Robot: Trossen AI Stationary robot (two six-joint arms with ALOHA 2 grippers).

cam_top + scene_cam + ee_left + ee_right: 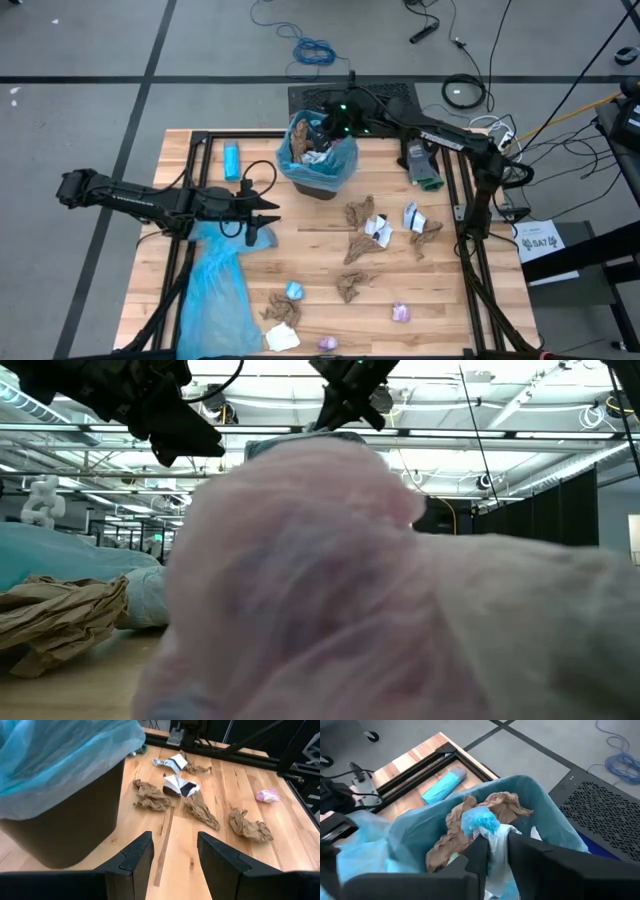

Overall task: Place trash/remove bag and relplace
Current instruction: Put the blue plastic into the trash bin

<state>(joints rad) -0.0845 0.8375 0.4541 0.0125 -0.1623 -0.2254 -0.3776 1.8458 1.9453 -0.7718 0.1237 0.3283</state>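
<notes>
**Bin part-filled, most scraps still on the table**

Working from the near edge of the table outward: in the high view a pink wrapper (327, 343) sits at about six o'clock, with a white paper bit (283, 337) and a brown wad (280, 311) beside it and a second pink wrapper (401, 313) toward five o'clock. A light-blue scrap (295, 291) and another brown wad (348, 286) lie just beyond. A loose blue bag (212, 290) is spread flat at seven to eight o'clock, likely the replacement liner, not yet used.

Around table centre, a cluster of brown and white trash (368, 228) stays uncollected, running out toward three o'clock.

The left gripper (268, 212) hangs at about nine o'clock of centre, over the far end of the flat bag. The left wrist view shows its fingers parted with nothing between them, pointing across the scraps, the bin's dark wall close alongside.

Farther out, at twelve o'clock, stands the trash bin (318, 157) with its blue liner still fitted. Brown wads and a blue scrap (479, 821) already lie inside. The right gripper (322, 135) reaches in over the bin mouth; its fingers stand narrowly apart over white paper, and I cannot tell whether they pinch it.

My judgement: collection is early, and the bag swap has not begun.
</notes>
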